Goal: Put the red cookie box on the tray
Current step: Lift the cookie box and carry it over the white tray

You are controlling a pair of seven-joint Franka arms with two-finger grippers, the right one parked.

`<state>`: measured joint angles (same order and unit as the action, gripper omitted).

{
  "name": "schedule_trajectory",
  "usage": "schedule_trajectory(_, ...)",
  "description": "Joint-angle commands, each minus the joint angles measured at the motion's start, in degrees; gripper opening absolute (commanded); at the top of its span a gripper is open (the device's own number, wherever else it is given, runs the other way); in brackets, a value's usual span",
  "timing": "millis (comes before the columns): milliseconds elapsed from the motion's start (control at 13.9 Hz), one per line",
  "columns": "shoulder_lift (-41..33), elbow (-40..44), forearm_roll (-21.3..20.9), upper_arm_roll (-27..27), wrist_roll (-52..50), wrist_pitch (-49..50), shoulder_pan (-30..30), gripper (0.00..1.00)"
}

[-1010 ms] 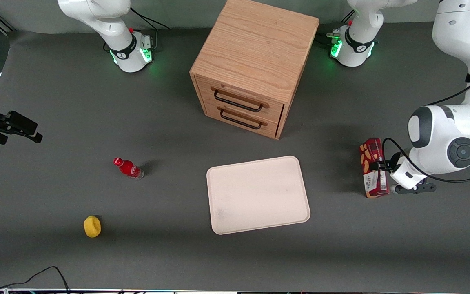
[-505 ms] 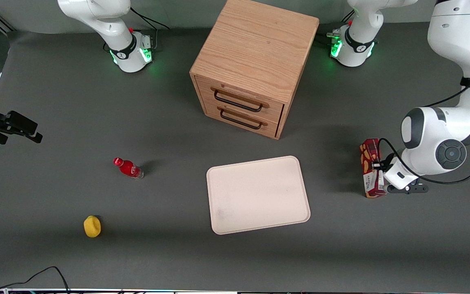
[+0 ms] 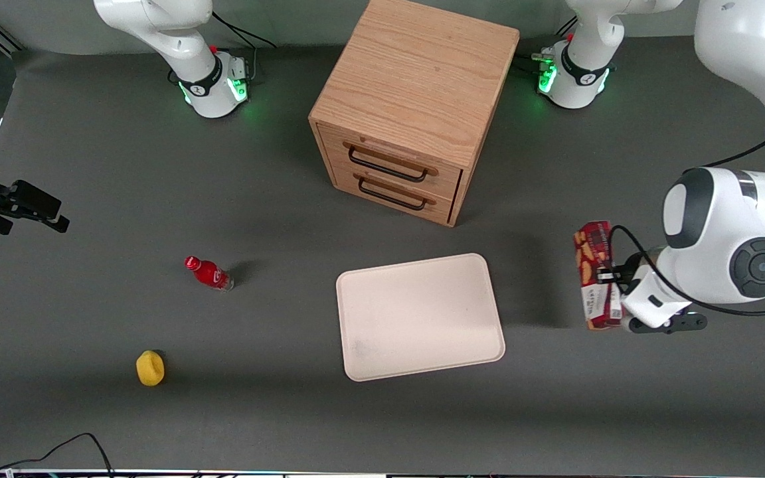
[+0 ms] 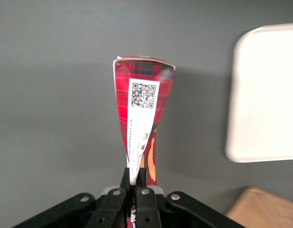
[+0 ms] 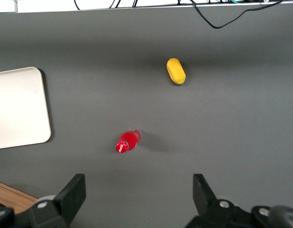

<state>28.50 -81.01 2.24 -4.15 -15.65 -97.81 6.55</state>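
Claw (image 3: 611, 287) clamped on the red cookie box (image 3: 593, 275), held clear of the desk (image 3: 157, 425) toward the working arm's end, apparently for carrying across to the tray (image 3: 420, 316) nearby.

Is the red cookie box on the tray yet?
No. The red cookie box is clamped in the gripper, beside the tray toward the working arm's end.

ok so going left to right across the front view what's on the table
yellow object → small red bottle → wooden drawer cabinet and, nearer the camera, the tray → red cookie box, gripped by the gripper and lifted above the table
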Motion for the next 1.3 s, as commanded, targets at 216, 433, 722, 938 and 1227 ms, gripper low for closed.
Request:
schedule_trajectory(216, 11.8, 12.5, 0.9, 0.8, -12.6, -1.3, 11.5, 0.0)
schedule_trajectory(433, 14.8, 12.5, 0.3, 1.0, -16.2, -5.7, 14.7, 0.0)
schedule_trajectory(722, 17.0, 12.4, -0.3, 1.1, -19.4, -9.9, 16.0, 0.0)
schedule_trajectory(938, 18.3, 12.5, -0.3, 1.1, -20.5, -11.1, 16.1, 0.0)
schedule_trajectory(1227, 18.3, 12.1, -2.0, 1.1, -20.1, -11.0, 16.0, 1.0)
